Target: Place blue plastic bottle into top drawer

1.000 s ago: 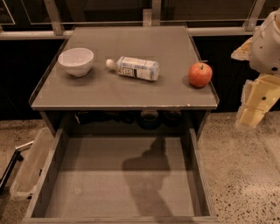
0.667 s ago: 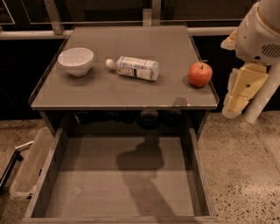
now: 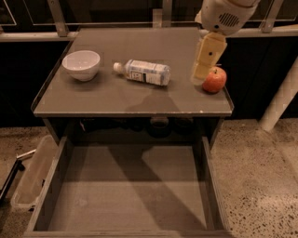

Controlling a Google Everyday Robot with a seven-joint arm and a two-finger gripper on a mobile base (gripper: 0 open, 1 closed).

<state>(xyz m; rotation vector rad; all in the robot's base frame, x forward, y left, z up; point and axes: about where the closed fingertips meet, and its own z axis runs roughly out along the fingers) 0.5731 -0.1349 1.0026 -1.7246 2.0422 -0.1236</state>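
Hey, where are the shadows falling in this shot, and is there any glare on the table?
Camera view: dim, warm light and a dark background. The gripper hangs over the table's right side, just left of the apple. The arm casts a shadow on the table in front of the bottle and diagonally across the drawer floor. No strong glare shows.

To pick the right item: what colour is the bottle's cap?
White cap, clearest in the camera view. The hand hangs by the apple, right of the bottle.
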